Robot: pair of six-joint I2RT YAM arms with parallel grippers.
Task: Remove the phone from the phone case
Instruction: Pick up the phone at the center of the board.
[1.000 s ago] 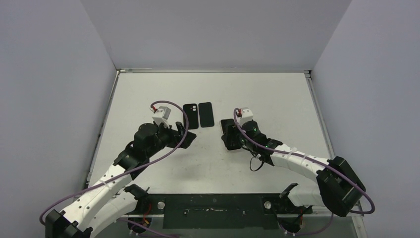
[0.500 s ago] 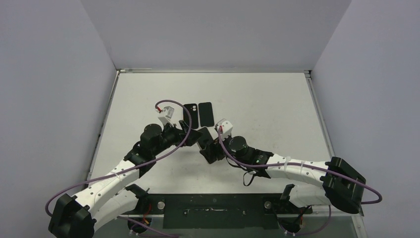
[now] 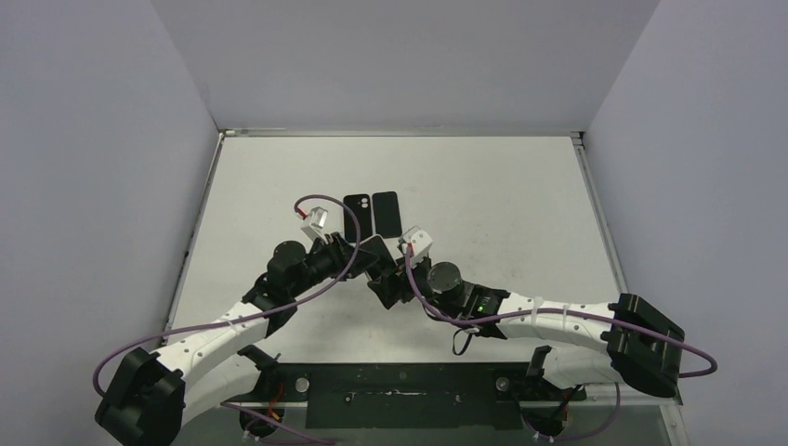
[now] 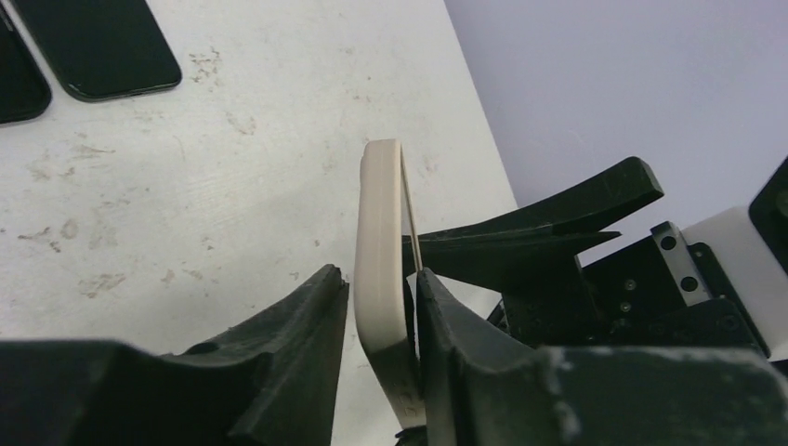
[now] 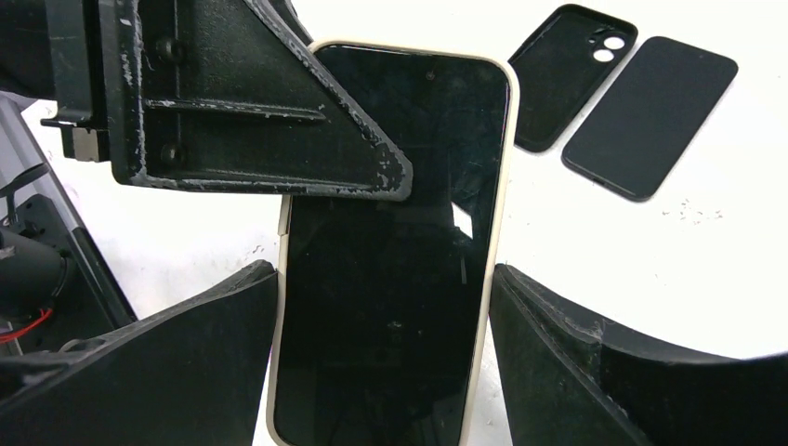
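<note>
A robot lab is indicated: a scuffed white table is boxed in by bare pale walls, and cabled arms are bolted along the frame's bottom edge.

phone lower end: cut off by right wrist view's bottom edge
phone upper-left corner: behind left hand's finger
black case: cropped in left wrist view

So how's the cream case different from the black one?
The cream case holds a phone; the black case is empty. The cream case is held up in the right gripper, its edge in the left gripper; the black case lies flat on the table. Both are phone cases.
</note>
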